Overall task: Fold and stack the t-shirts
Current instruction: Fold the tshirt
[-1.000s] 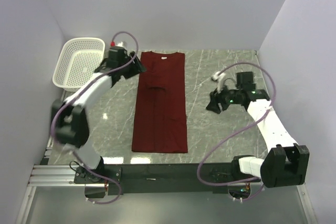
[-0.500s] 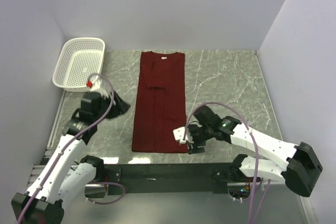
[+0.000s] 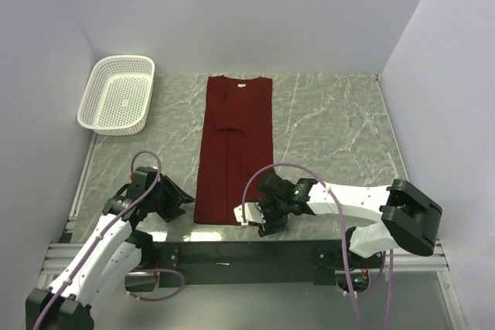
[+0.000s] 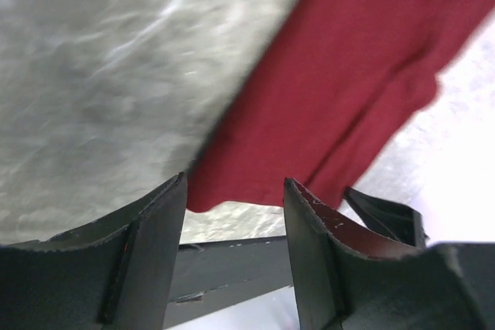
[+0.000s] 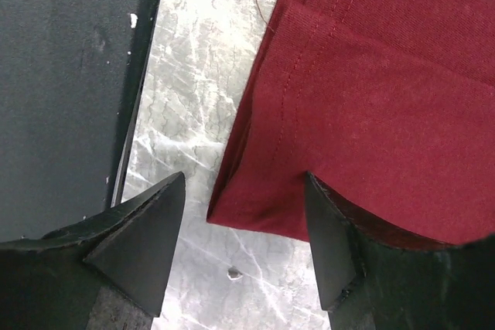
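T-shirt (image 3: 236, 152): maroon, lying as a long strip on the table (image 3: 332, 129), collar far. Left gripper (image 3: 179, 197) and right gripper (image 3: 267, 214): jaws standing apart, hovering at its near hem corners. Handling: each is likely needing all layers caught, then lifting evenly toward the collar.

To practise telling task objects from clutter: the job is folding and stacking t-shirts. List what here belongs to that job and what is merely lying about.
Belongs to the job:
maroon t-shirt, folded into a long strip
left gripper, open, by its near corner
right gripper, open, by the other near corner

Lying about:
white mesh basket, far left, apart from the shirt
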